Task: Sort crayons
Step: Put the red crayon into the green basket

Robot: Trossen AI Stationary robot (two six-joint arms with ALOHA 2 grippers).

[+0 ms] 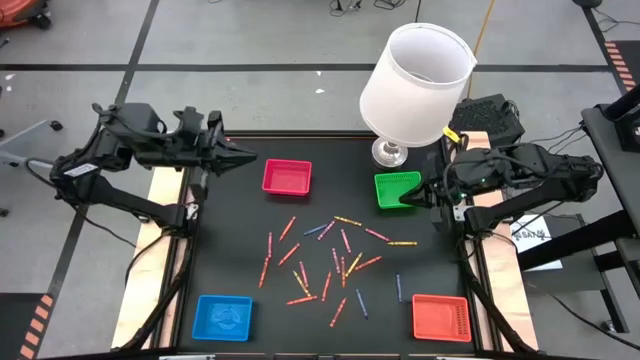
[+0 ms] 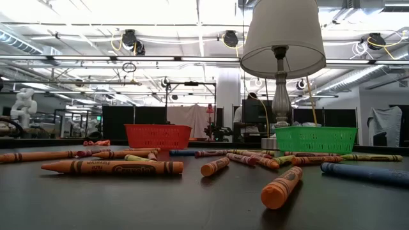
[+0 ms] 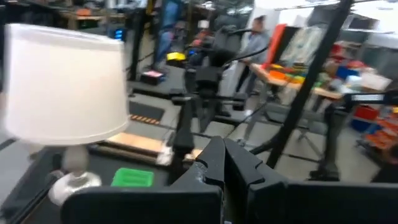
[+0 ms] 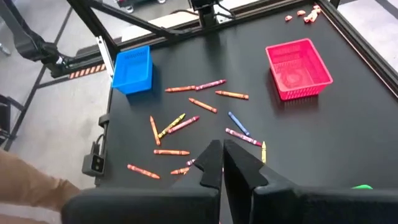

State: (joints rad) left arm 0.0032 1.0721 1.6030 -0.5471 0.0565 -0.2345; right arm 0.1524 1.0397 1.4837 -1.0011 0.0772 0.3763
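I'm in a robotics lab or workshop hall, not a home; open ceiling with bright light panels [image 2: 128,9], pipes and hanging cable loops [image 2: 131,41]; grey floor marked with black tape lines [image 1: 300,68]. My black table [image 1: 330,330] sits in a metal frame; past it more rigs on stands [image 3: 199,81], a workbench with orange bins [image 3: 298,71], a person [image 3: 255,43] standing; a white humanoid figure [image 2: 24,102] far off.

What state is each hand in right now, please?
Left hand: closed, empty, above the table's far left edge.
Right hand: closed, empty, by the green tray.
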